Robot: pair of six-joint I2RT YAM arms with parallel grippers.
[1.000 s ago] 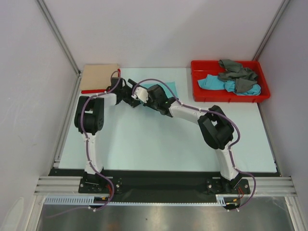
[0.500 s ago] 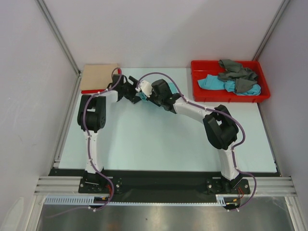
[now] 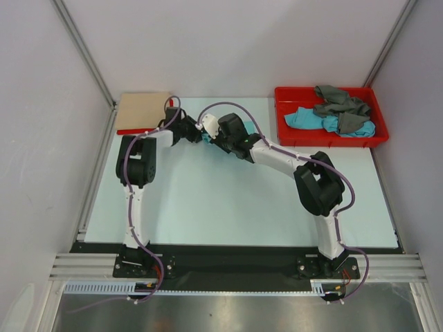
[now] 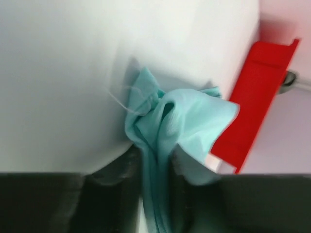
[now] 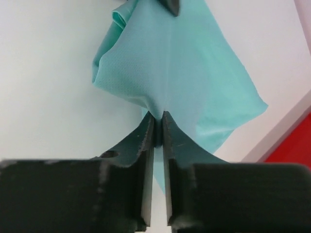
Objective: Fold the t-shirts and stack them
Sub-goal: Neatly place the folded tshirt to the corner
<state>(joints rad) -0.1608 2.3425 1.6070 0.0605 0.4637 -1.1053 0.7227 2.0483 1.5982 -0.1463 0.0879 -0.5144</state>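
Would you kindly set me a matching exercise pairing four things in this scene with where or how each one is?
Things:
1. mint-green t-shirt
2. grey t-shirt
3. beige board
4. red tray

Places or states:
A. lying flat at the far left corner of the table
B. a rigid container at the far right
C. pinched in the jaws of the right gripper
D. crumpled inside the tray

Pairs: 1-C, 2-D, 3-A, 4-B.
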